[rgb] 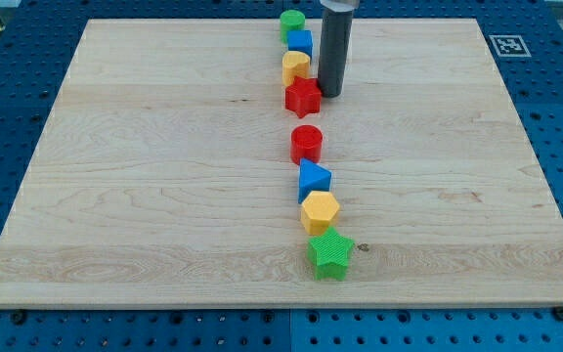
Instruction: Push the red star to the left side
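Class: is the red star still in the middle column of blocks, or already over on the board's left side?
In the column. The red star lies below the yellow block, my tip at its right.

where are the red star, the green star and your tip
red star [303, 97], camera view, middle of its top face
green star [330, 253], camera view, middle of its top face
my tip [330, 94], camera view, rod's very lower end, just at the red star's right

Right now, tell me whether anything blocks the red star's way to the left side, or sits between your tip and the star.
Nothing visible does. My tip stands right against the red star on the view's right. The yellow block sits just above the star toward the view's top, not in its leftward path; the board to the view's left holds no blocks.
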Tool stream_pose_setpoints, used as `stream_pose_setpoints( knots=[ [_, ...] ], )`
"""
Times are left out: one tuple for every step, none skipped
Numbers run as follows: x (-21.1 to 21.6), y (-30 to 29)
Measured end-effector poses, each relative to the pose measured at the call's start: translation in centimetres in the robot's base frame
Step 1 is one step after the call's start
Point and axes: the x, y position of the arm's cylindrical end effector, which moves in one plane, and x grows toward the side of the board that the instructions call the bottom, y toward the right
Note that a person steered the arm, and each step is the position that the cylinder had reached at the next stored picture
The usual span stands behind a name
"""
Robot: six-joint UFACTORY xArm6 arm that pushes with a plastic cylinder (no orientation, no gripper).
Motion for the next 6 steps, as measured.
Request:
stream_pose_setpoints(
  knots=[
    [0.6,0.0],
    [0.9,0.0],
    [0.9,-0.4],
    [0.9,-1.3],
    [0.9,-1.8],
    [0.9,-1.8]
  ],
)
